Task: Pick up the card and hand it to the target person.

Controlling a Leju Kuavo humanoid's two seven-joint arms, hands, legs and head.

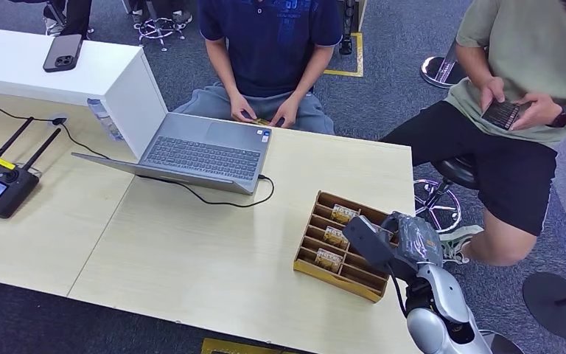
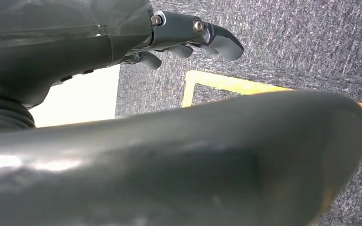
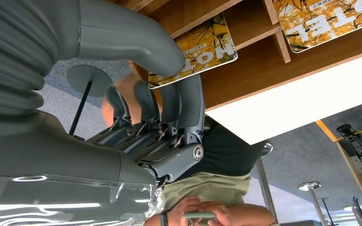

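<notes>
Three cards [image 1: 334,237] are lying in the wooden tray [image 1: 304,263].
Right hand [image 1: 374,242] is hovering over the tray, fingers [image 3: 190,106] touching one card, grasp unclear; left hand [image 2: 169,33] is holding nothing.

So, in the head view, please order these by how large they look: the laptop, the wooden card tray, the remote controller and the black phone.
1. laptop
2. wooden card tray
3. remote controller
4. black phone

The phone lies farther from the camera, so its true size is less certain.

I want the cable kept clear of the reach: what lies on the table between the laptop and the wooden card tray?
In the head view, a black cable loops beside the laptop; bare tabletop reaches the wooden card tray.
</notes>
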